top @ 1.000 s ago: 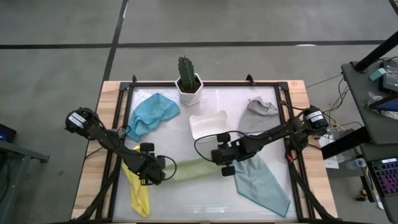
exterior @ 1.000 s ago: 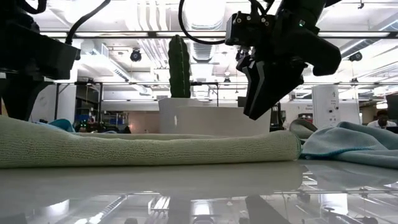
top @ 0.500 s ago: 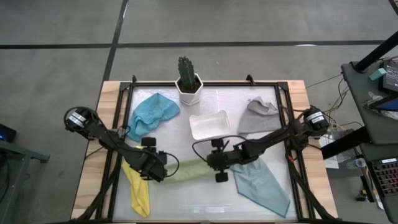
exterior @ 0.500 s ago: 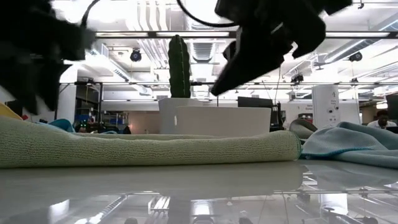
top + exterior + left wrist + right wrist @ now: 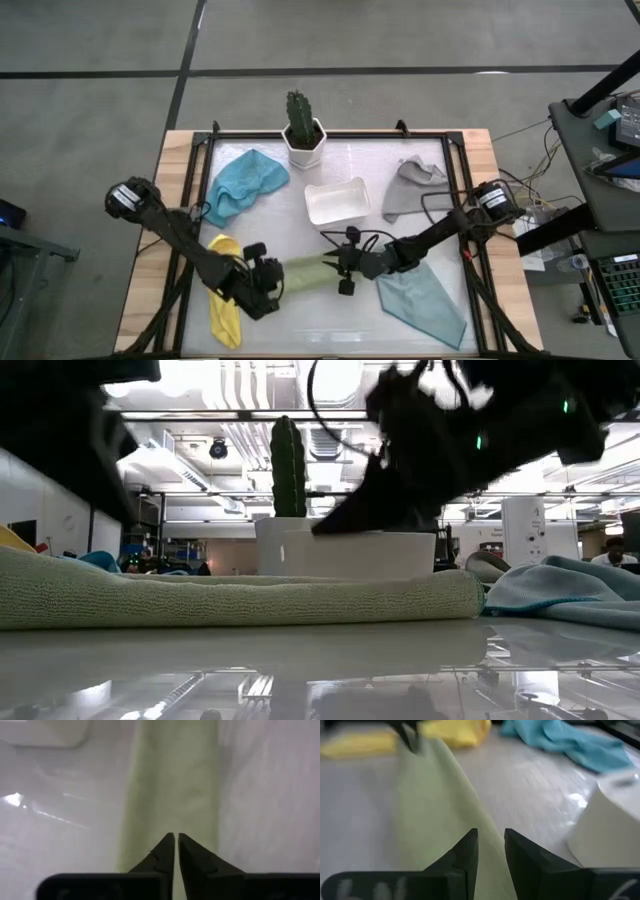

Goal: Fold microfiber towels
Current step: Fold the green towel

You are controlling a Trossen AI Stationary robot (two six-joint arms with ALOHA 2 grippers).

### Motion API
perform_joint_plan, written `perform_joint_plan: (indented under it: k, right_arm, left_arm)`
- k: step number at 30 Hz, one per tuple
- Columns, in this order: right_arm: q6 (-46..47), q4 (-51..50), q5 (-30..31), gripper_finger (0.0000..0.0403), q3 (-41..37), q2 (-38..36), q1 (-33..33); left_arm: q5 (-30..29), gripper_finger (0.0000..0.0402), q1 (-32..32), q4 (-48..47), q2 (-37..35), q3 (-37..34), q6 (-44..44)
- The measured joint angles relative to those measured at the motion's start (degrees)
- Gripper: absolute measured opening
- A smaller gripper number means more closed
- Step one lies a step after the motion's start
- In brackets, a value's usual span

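The olive green towel [image 5: 305, 272] lies flat on the table as a long narrow folded strip, running left to right near the front. My left gripper [image 5: 275, 282] is shut above its left end. My right gripper [image 5: 330, 268] hovers low over its right end with the fingers a little apart. In the low view its tip [image 5: 320, 528] stands slightly above the towel [image 5: 240, 600]. Beside the left arm lies the yellow towel [image 5: 225, 300]. The pale teal towel [image 5: 425, 305] lies under the right arm. My left gripper has its shut fingertips [image 5: 169, 842] a little above the olive green towel's left end [image 5: 172, 822], coming from above at a slant and pointing along the strip. The towel rests flat on the table.
A white tray [image 5: 337, 200] sits just behind the green towel, with a potted cactus [image 5: 303, 130] at the far edge. The blue towel [image 5: 243, 183] lies at the back left and the grey towel [image 5: 410, 185] at the back right.
My right gripper has kept its height over the green towel's right end and moved a little left, tipping from pointing downward to nearly level. My left gripper has shifted toward the near edge and right, over the towel's left end, and has turned. The towel has stayed in place.
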Motion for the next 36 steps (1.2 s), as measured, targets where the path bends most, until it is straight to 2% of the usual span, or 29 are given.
perform_joint_plan:
  k: [4, 8, 14, 18, 23, 27, 30, 36]
  right_arm:
    - [1.8, -3.13, 2.69, 0.0088, 0.02, 1.47, 0.01]
    - [5.07, -9.96, 5.34, 0.0088, -0.04, 1.75, 0.01]
    - [8.36, -16.41, 5.77, 0.0088, -0.02, 1.75, 0.01]
    - [8.84, -18.14, 5.89, 0.0088, 0.03, 1.69, 0.01]
    - [8.44, -19.11, 5.74, 0.0088, -0.06, 0.44, 0.01]
    - [7.9, -19.28, 5.57, 0.0088, -0.11, -1.38, 0.14]
    - [7.85, -19.35, 5.56, 0.0088, -0.11, -2.59, 0.49]
    - [6.81, -18.37, 5.52, 0.0088, -0.11, -4.86, 2.04]
  left_arm:
    - [1.95, 0.001, -2.73, 0.29, 2.94, -0.02, 0.15]
    - [7.2, 0.001, -4.21, 0.25, 6.76, -0.09, 0.88]
    - [10.31, 0.001, -4.25, 0.14, 10.91, 0.13, 1.0]
    - [10.94, 0.001, -4.25, -0.67, 9.56, 0.15, 1.45]
    - [13.46, 0.001, -4.26, -4.97, 3.86, 0.0, 1.47]
    - [12.95, 0.001, -4.27, -6.97, -1.16, 0.0, 1.44]
    - [9.94, 0.001, -4.18, -7.24, -3.15, -0.02, 1.45]
    - [4.16, 0.001, -4.1, -7.18, -1.83, -0.77, 1.38]
